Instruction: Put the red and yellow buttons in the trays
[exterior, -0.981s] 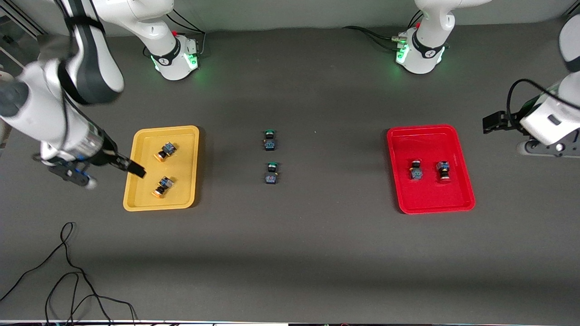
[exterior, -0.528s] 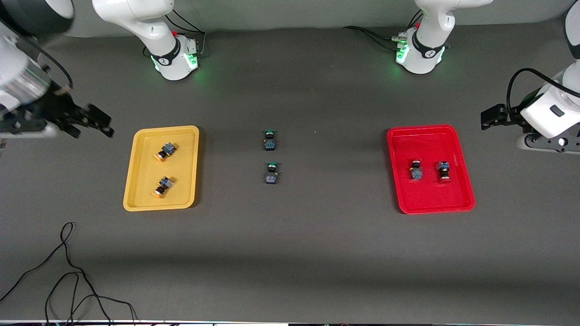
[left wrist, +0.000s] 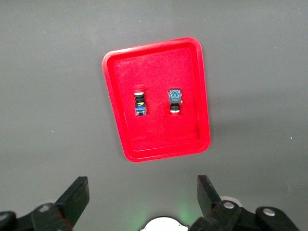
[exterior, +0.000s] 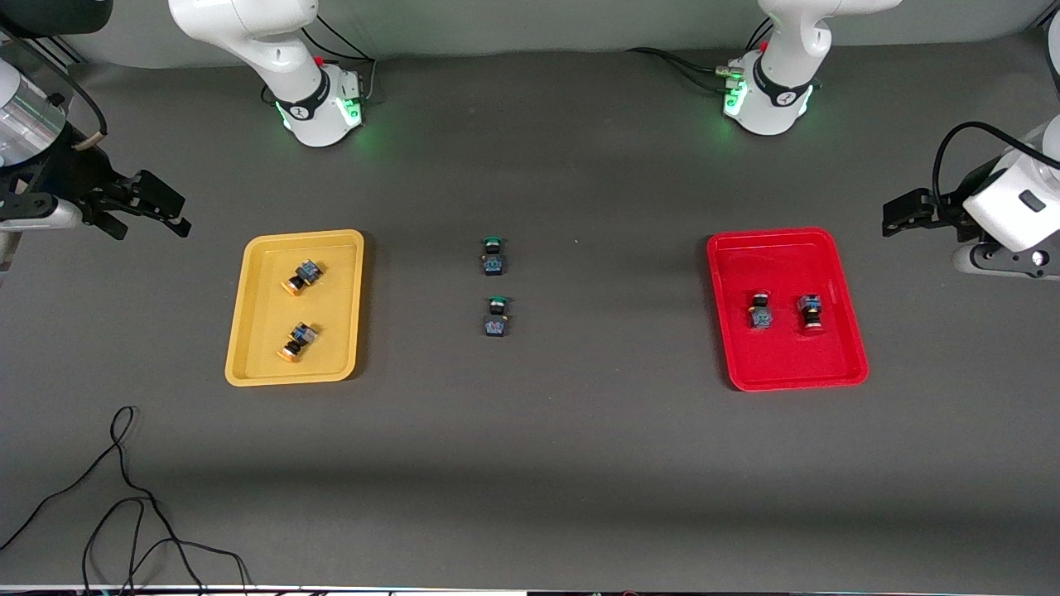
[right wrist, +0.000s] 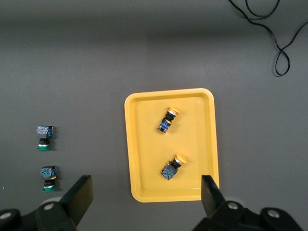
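The yellow tray (exterior: 331, 314) holds two yellow-capped buttons, one (exterior: 302, 276) farther from the front camera and one (exterior: 298, 341) nearer. The red tray (exterior: 787, 356) holds two red-capped buttons (exterior: 760, 309) (exterior: 810, 313) side by side. My right gripper (exterior: 157, 207) is open and empty, up over the bare table past the yellow tray at the right arm's end. My left gripper (exterior: 903, 217) is open and empty over the table past the red tray at the left arm's end. The left wrist view shows the red tray (left wrist: 159, 139). The right wrist view shows the yellow tray (right wrist: 144, 144).
Two green-capped buttons (exterior: 493, 255) (exterior: 496, 316) lie on the dark table between the trays; they also show in the right wrist view (right wrist: 44, 137) (right wrist: 48, 177). A black cable (exterior: 124, 497) loops on the table near the front camera at the right arm's end.
My right gripper has risen from the yellow tray's edge and drawn back toward the right arm's end of the table. My left gripper has shifted only slightly. The buttons have not moved.
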{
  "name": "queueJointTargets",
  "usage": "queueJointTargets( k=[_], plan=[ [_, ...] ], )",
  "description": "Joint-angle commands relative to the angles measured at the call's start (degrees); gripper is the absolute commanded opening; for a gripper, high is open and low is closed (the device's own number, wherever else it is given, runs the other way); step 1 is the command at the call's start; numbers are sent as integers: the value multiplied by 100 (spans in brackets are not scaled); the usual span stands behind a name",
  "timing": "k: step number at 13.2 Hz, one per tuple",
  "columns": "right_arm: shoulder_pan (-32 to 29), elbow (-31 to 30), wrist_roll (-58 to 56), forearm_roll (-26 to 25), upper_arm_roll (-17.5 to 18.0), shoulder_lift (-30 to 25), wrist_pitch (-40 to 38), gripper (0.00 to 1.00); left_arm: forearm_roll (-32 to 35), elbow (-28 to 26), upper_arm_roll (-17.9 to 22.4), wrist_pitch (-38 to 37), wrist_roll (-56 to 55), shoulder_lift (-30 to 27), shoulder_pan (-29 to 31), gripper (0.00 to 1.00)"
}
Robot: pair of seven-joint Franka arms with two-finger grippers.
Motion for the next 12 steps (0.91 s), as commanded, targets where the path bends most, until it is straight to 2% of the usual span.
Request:
queueJointTargets(
  k=[1, 12],
  plan=[
    [-4, 218, -116, -89, 2, 172, -142, 100, -46, 129, 84, -147, -67, 30, -91, 100],
    [-21, 279, -133, -89, -7, 172, -370, 100, 24, 67, 84, -59, -6, 47, -91, 100]
  ],
)
